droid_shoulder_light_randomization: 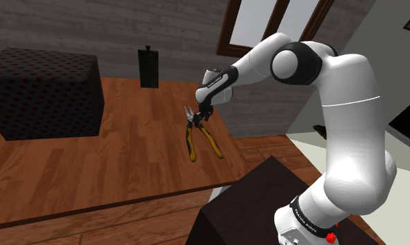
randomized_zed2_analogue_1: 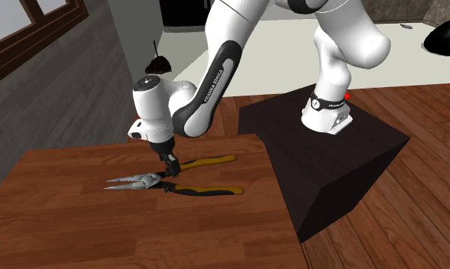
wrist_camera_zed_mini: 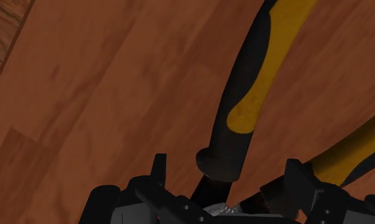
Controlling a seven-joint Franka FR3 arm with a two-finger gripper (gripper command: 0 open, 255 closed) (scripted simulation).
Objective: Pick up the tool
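Two black fingers [wrist_camera_zed_mini: 158,173] of the gripper [wrist_camera_zed_mini: 227,170] stand apart, one on each side of the pliers [wrist_camera_zed_mini: 246,108] close to their joint. Neither visibly presses on the tool, so I judge the hand open and holding nothing. The pliers lie flat on the wooden table [randomized_zed2_analogue_1: 78,222] directly under the hand, with the yellow-and-black handles splaying away from it.

The risk I see is in the closing. One finger sits over the second handle rather than beside it, so it could push that handle, swing the tool round or pinch only one rounded grip. On the lift the long handles would then tip and slip out.

The wrist view gives the gap at the fingers. The second exterior view adds the silver nose [randomized_zed2_analogue_1: 127,182] pointing out beyond the hand, opposite the handles.
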